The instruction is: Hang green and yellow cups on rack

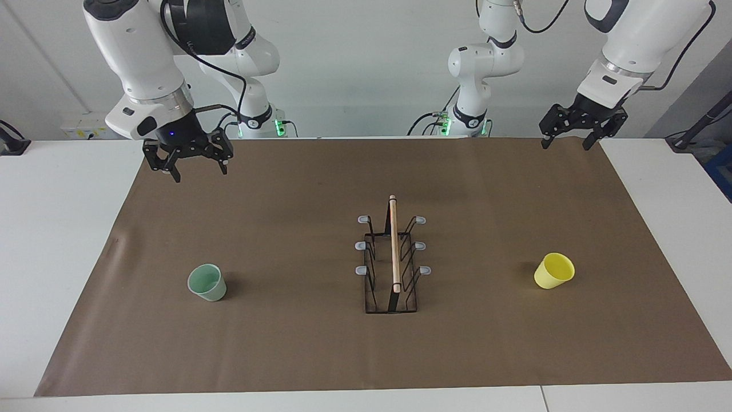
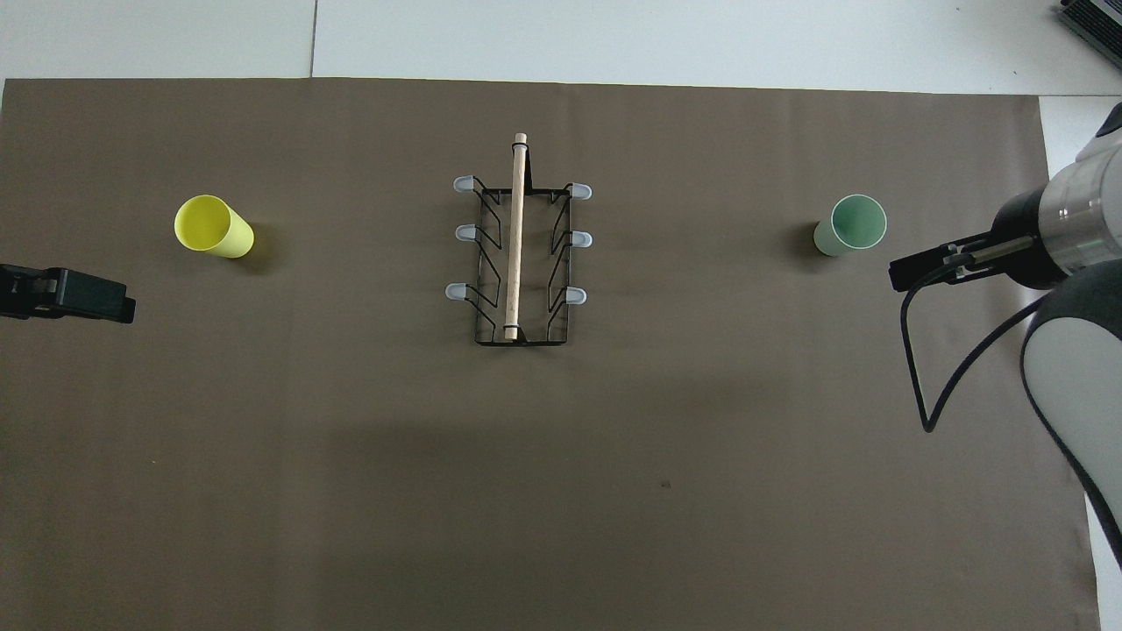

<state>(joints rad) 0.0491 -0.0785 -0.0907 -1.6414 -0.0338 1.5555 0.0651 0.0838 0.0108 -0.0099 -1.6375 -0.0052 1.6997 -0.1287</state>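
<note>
1. Brown paper covers most of the white surface (image 1: 68, 240), and everything for the job sits on that paper.
2. At the middle stands the rack (image 1: 393, 257), its wooden rod running away from the robots, and all six grey-tipped prongs are bare.
3. Toward the right arm's end I see the green cup (image 1: 207, 282), mouth up; toward the left arm's end the yellow cup (image 1: 554, 270) stands mouth up too. Both sit well apart from the rack.
4. My right claw (image 1: 197, 163) hangs over the paper on the green cup's side, fingers apart and empty.
5. My left claw (image 1: 572, 135) hangs over the paper's edge at the yellow cup's end, also spread and empty.
6. I judge nothing is begun: the first pick is due. Next I'd lower a claw onto its nearer cup and pinch the wall.
</note>
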